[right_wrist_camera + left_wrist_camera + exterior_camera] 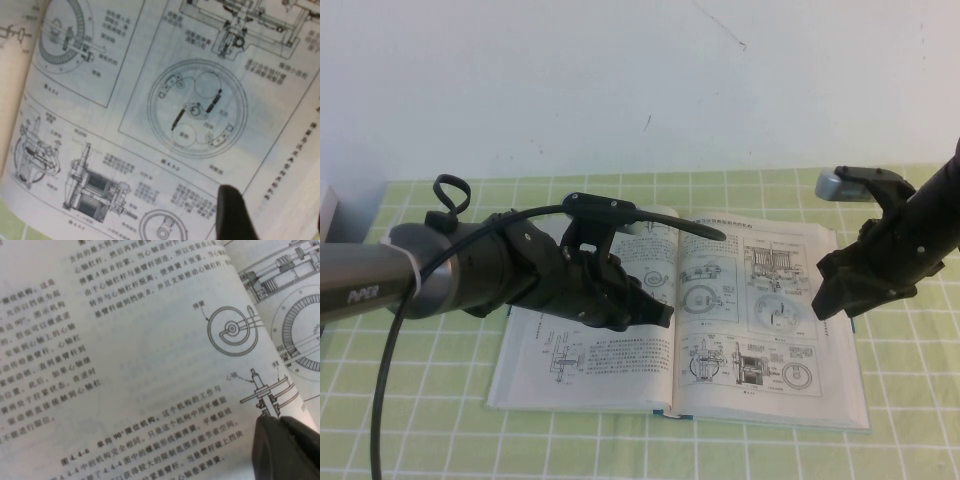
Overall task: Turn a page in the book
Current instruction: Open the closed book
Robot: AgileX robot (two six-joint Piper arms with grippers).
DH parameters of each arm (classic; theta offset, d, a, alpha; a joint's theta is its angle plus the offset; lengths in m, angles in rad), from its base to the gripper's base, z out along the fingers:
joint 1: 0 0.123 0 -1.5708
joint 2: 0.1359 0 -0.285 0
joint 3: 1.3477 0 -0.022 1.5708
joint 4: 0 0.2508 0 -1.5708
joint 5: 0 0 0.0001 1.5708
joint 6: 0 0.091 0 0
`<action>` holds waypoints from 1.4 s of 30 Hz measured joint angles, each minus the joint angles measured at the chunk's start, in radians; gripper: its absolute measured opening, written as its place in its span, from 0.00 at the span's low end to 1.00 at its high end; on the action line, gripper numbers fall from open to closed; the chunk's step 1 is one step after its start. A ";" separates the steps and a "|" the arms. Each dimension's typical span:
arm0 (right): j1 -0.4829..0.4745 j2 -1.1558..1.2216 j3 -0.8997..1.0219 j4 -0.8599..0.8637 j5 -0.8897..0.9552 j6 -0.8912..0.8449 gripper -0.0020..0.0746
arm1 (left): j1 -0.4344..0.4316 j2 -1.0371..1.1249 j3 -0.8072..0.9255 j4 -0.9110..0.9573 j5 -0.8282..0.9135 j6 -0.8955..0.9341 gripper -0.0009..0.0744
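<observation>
The book [680, 410] lies open and flat on the green checked cloth. Its right-hand leaf, the page [765, 320] with boxed circular diagrams, lies flat; it also shows in the right wrist view [165, 100]. The left-hand leaf [590, 365] carries text columns and small drawings. My left gripper [665, 315] is shut and empty, low over the left leaf near the spine; its fingertips [267, 422] are pressed together. My right gripper [825, 300] hovers over the page's outer edge. It is open, with one finger [232, 212] over the page.
The green checked cloth [420, 420] covers the table around the book. A white wall stands close behind. A white object [325, 210] sits at the far left edge. The left arm's black cable [380, 400] hangs over the front left.
</observation>
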 joint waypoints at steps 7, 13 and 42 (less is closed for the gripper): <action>0.000 0.005 0.000 0.000 -0.011 0.002 0.48 | 0.000 0.000 0.000 0.000 0.000 0.000 0.01; 0.000 0.067 -0.001 0.006 -0.015 0.004 0.49 | 0.000 -0.013 0.000 0.019 0.000 0.000 0.01; 0.000 0.035 -0.001 0.057 0.000 -0.027 0.49 | 0.000 0.021 -0.001 0.094 0.007 -0.030 0.01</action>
